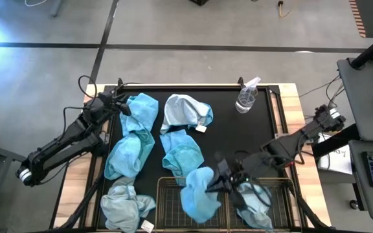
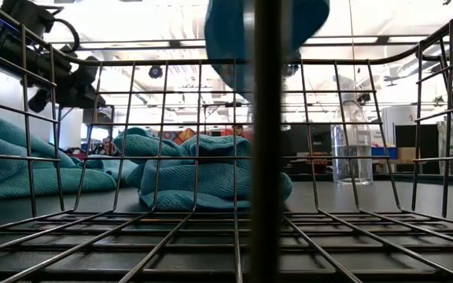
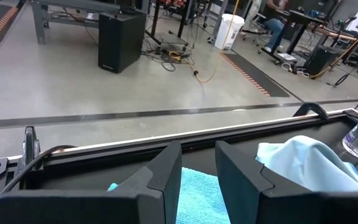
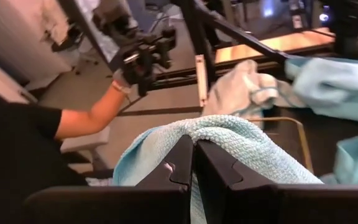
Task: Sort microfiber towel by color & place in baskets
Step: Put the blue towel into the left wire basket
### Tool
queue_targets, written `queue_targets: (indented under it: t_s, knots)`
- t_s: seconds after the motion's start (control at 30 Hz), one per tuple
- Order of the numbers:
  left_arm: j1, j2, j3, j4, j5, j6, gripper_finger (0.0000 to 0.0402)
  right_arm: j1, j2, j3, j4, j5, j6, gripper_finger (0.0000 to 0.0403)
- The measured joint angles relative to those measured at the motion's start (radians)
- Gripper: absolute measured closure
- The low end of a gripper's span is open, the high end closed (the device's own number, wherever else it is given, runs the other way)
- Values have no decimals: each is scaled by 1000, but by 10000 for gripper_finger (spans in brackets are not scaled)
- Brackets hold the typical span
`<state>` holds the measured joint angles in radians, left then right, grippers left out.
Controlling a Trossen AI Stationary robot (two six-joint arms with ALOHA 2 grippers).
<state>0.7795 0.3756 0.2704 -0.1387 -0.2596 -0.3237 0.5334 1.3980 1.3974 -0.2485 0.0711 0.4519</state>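
Closest to your low camera stands the dark bronze wire-mesh basket (image 2: 211,228), its bars filling the view, and above its rim hangs a bright turquoise microfiber towel (image 2: 246,31). From overhead you see that towel (image 1: 198,191) draped from your right gripper (image 1: 217,183) over the near edge of the table, above the two baskets (image 1: 173,200) set side by side there. Your right wrist camera shows the fingers (image 4: 180,163) pressed together with the turquoise cloth (image 4: 229,143) pinched between them. A pale grey-blue towel (image 1: 256,202) lies just beside it, under the right arm. Your left gripper (image 1: 123,107) sits at the far left of the black table (image 1: 235,139), its fingers (image 3: 160,177) standing partly apart with nothing between them, above another turquoise towel (image 1: 141,110). More towels lie across the mat: turquoise ones (image 1: 181,152) mid-table, a pale one (image 1: 185,111) farther back, another pale one (image 1: 125,206) at the near left. A clear plastic spray bottle (image 1: 247,96) stands near the far right corner.
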Motion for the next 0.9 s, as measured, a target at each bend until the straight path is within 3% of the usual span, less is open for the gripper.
queue_targets:
  t_s: [0.27, 0.4, 0.9]
  knots:
    - [0, 0, -6, -13, 0, 0, 318, 25, 98, 104, -76, -1, -17, 394]
    - [0, 0, -6, -30, 1, -1, 318, 25, 129, 130, -77, -53, -18, 394]
    - [0, 0, -6, -49, 0, -1, 318, 51, 115, 166, -68, -57, -123, 394]
